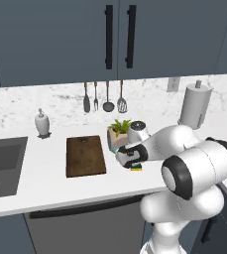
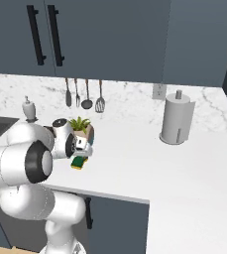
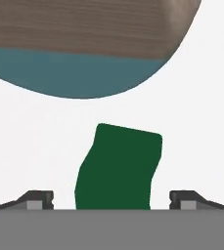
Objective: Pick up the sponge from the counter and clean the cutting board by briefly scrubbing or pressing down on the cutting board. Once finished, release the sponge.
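The sponge (image 3: 118, 166) shows its dark green top on the white counter (image 1: 45, 183), with a yellow edge visible in the base views (image 1: 136, 167) (image 2: 78, 162). My gripper (image 3: 111, 200) is open and hangs just above it, one fingertip (image 3: 39, 199) on each side and both apart from the sponge. From the sides the hand (image 1: 130, 158) (image 2: 80, 148) covers much of the sponge. The dark brown cutting board (image 1: 85, 156) lies flat to the left of the sponge, with its hole at the far short edge.
A potted plant (image 1: 119, 133) (image 2: 81, 128) (image 3: 84, 49) stands right behind the sponge, close to the hand. A paper towel roll (image 1: 195, 105) (image 2: 177, 118) is at the back right. The sink (image 1: 1, 166) and a soap dispenser (image 1: 42, 122) are on the left, and utensils (image 1: 107, 96) hang on the backsplash.
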### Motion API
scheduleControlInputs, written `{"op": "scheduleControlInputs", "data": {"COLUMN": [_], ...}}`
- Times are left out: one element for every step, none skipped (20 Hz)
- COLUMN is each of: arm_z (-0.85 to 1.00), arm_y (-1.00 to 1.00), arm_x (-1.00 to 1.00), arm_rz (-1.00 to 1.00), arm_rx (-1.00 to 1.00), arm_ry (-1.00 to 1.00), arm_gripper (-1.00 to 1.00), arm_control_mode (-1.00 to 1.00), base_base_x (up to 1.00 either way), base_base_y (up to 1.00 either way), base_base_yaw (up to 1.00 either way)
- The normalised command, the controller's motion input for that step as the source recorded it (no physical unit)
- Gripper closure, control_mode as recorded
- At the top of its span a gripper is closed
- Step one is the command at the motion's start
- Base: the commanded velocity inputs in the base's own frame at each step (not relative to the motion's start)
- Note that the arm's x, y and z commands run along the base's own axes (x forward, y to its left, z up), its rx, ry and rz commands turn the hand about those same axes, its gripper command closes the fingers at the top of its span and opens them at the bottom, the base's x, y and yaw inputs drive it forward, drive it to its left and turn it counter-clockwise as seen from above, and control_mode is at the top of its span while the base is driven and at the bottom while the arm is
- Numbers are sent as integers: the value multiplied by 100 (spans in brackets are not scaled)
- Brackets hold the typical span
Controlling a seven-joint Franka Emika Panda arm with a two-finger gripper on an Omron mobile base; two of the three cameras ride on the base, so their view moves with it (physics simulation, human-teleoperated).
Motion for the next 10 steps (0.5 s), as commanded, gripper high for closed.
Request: {"op": "scheduleControlInputs", "data": {"arm_z": [0, 0, 1, 39, 68, 97, 100, 100, 100, 100], "arm_y": [21, 4, 0, 0, 0, 0, 0, 0, 0, 0], "arm_x": [-11, -63, -81, -86, -96, -100, -100, -100, -100, -97], "arm_rz": [0, -11, -5, -5, -2, 0, 0, 0, 3, 7], "arm_rx": [0, 0, 0, 0, 0, 0, 0, 2, 4, 1], "arm_ry": [0, -11, -15, -17, -17, -19, -15, -13, -12, -10], "arm_gripper": [-100, -100, -100, -100, -100, -100, -100, -100, -100, -100], "arm_control_mode": [-100, -100, -100, -100, -100, -100, -100, -100, -100, -100], "base_base_x": [0, 0, 0, 0, 0, 0, 0, 0, 0, 0], "base_base_y": [0, 0, 0, 0, 0, 0, 0, 0, 0, 0], "base_base_yaw": [0, 0, 0, 0, 0, 0, 0, 0, 0, 0]}}
